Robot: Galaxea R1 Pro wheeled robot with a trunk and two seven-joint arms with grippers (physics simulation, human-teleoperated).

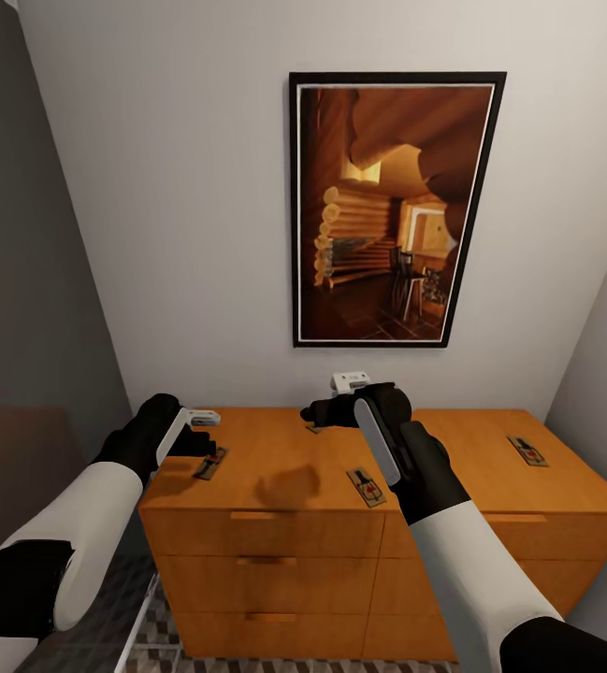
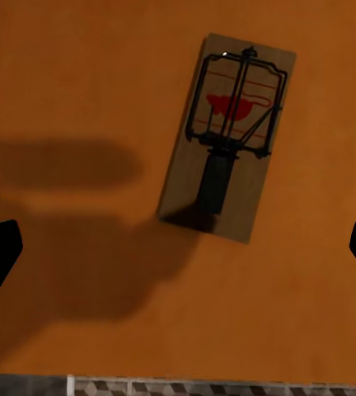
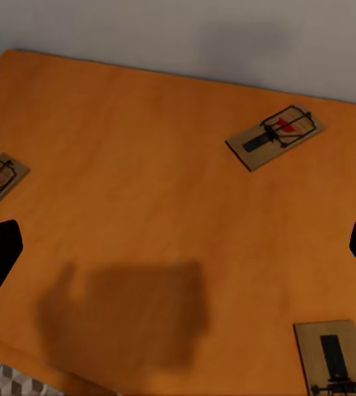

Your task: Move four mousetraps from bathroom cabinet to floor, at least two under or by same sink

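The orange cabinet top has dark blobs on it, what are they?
Shadows. In the head view, a soft dark patch lies on the cabinet top beside a mousetrap. In the left wrist view, blurry shadows spread next to the trap. In the right wrist view, a square-ish shadow sits near the front edge.

This looks like a small room in a home. A big framed picture (image 1: 397,207) of a log house hangs on a plain white wall (image 1: 172,206). Under it stands a low orange-brown wooden cabinet (image 1: 275,551) with rows of drawers and a flat top. Little mousetraps (image 1: 367,487) lie on top of it, the kind people put out at home. The floor (image 1: 167,622) at the foot of the cabinet has tiles with a light and dark gray cube pattern, like a bathroom floor. Gray walls stand close on both sides, so the room is narrow.
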